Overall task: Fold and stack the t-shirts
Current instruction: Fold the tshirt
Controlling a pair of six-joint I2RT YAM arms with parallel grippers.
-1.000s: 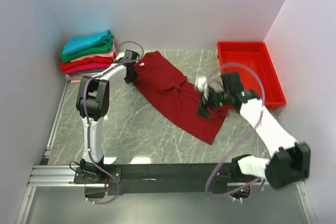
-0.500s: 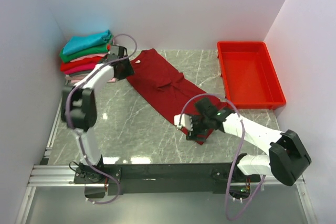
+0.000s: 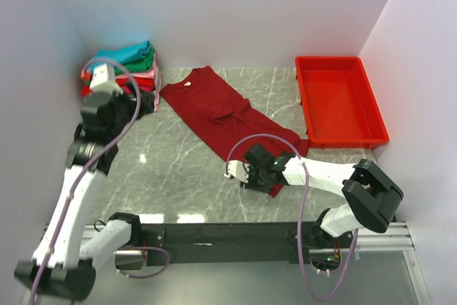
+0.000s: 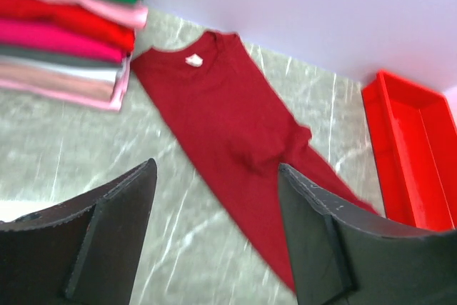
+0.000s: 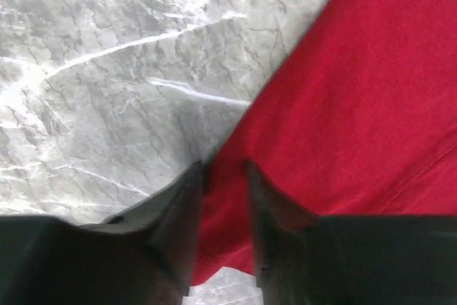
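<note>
One dark red soft cotton t-shirt (image 3: 221, 112) lies flat and diagonal on the grey veined marble table (image 3: 178, 169), with a small white neck label (image 4: 193, 59). One stack of folded shirts (image 3: 128, 58) sits in the far left corner. It shows about eight coloured layers in the left wrist view, its top cut off, and the left arm partly hides it from above. One rigid red plastic rectangular tray (image 3: 350, 140) stands to the right. The left gripper (image 4: 214, 169) hangs wide apart, holding nothing. The right gripper (image 5: 225, 169), narrowly parted, straddles the shirt's near edge.

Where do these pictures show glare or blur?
Top external view: white glare patches on the marble table, the left arm blurred, otherwise sharp. Left wrist view: the left gripper is fairly sharp, the dark red t-shirt slightly soft. Right wrist view: the right gripper is blurred, cloth and marble crisp.
</note>
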